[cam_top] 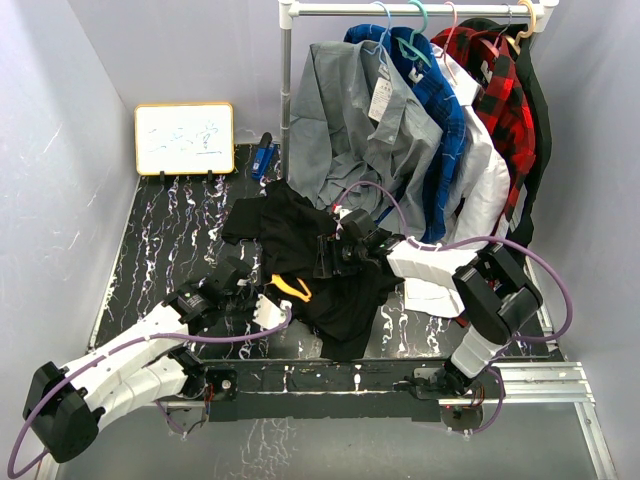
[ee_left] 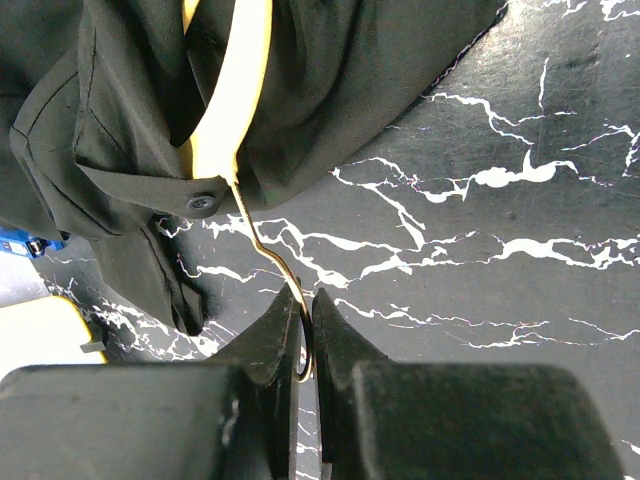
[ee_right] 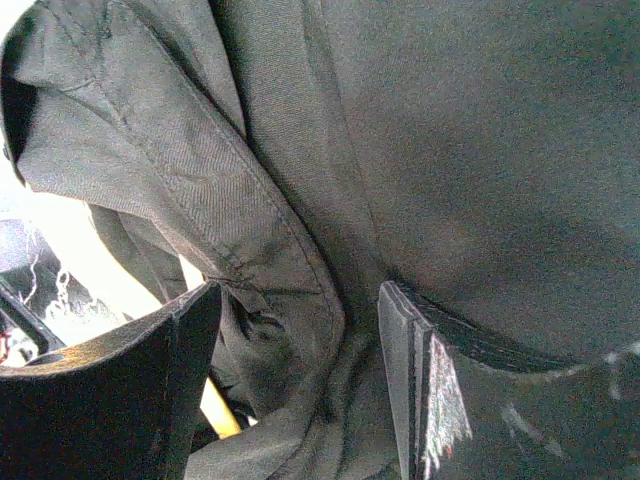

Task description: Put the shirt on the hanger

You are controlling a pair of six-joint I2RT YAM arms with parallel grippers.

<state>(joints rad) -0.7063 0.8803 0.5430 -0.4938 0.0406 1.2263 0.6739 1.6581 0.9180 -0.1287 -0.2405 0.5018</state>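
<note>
The shirt point(cam_top: 300, 245), black and crumpled, lies heaped at the centre of the marbled black counter point(cam_top: 170, 240), with the hanger point(cam_top: 292, 288) poking out yellow-orange at its 7 o'clock edge. At the counter's 10 o'clock corner a small whiteboard point(cam_top: 184, 138) leans on the wall. The left gripper point(ee_left: 305, 330) reaches in from 7 o'clock, its jaws pinched tight on the hanger's thin wire hook point(ee_left: 270, 255); the left wrist view shows the yellow neck running up under the collar, beside a black button point(ee_left: 203, 203). The right gripper point(ee_right: 300, 335), coming in from 3 o'clock, sits on the shirt's middle, jaws well parted with a seamed fold of fabric between them; whether they press it cannot be told. At 1 o'clock a white rack point(cam_top: 400, 10) holds a grey shirt point(cam_top: 345, 120) and a red plaid shirt point(cam_top: 490, 80).
</note>
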